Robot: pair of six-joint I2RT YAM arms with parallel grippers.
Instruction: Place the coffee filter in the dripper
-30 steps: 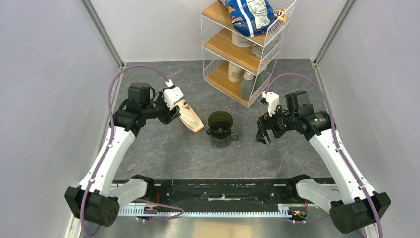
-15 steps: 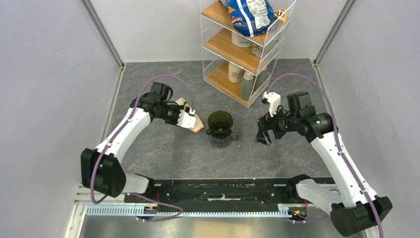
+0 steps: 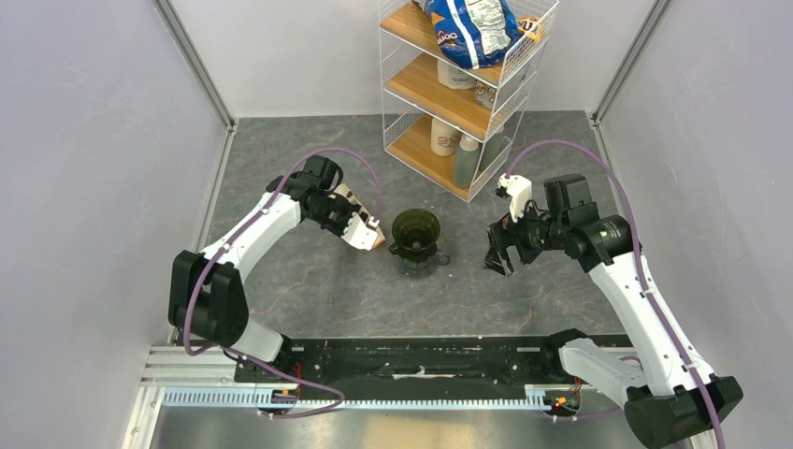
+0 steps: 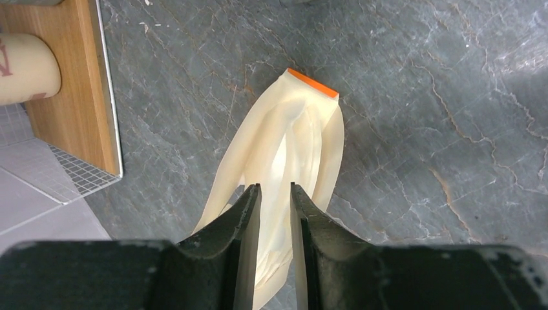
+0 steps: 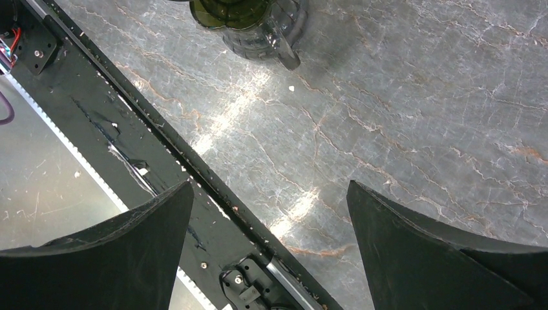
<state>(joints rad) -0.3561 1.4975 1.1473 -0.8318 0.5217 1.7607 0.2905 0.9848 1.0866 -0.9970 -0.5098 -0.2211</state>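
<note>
Two arms over grey stone-look table (image 3: pixel 318 290). Left gripper (image 4: pixel 276 188) low over tan packet (image 4: pixel 294 129), just left of dripper (image 3: pixel 416 232) at table centre. Left wrist view shows jaws: narrow slot, pale paper in it, cannot tell whether pinched. Overhead, arm hides most of packet; orange end lies toward dripper. Coffee filter not told apart from packet's pale layers. Right gripper (image 3: pixel 497 254) right of dripper, jaws spread wide, nothing between. Wire shelf (image 3: pixel 458 94) far centre.
</note>
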